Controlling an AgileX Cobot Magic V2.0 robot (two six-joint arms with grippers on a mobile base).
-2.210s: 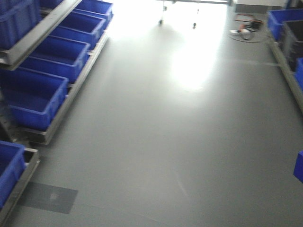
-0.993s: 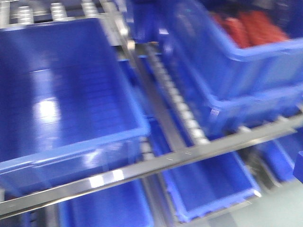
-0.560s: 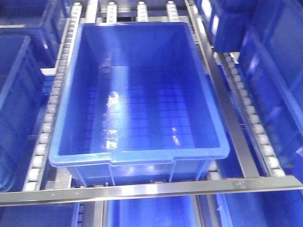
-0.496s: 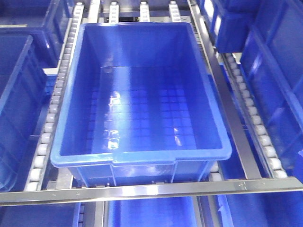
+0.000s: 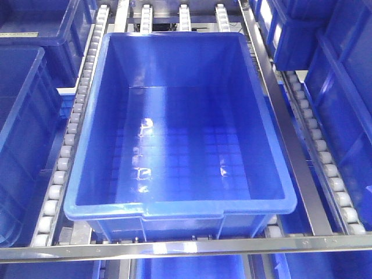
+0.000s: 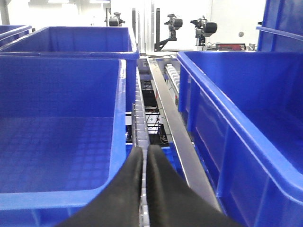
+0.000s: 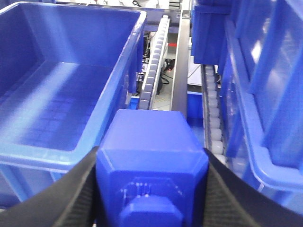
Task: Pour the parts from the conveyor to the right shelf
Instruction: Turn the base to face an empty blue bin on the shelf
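Note:
My right gripper (image 7: 151,165) is shut on the blue cube block (image 7: 150,156), stud toward the camera, held in front of the right shelf's roller rail (image 7: 155,61) and steel beam. A large empty blue bin (image 5: 180,122) sits on the shelf rollers (image 5: 70,139) in the front view; its wall shows at the left of the right wrist view (image 7: 71,71). My left gripper (image 6: 144,156) is shut and empty, its fingers pressed together over a roller rail (image 6: 138,118) between two blue bins. The conveyor is in view.
More blue bins flank the empty one: at the left (image 5: 23,104) and right (image 5: 343,75) in the front view. A steel front rail (image 5: 186,249) crosses the shelf's near edge. Steel side beams (image 5: 285,128) run between the bins. Camera stands (image 6: 175,23) show far behind.
The front view swung from open floor onto the shelf. Over the last half second the empty bin has come closer and shifted slightly right in the frame.

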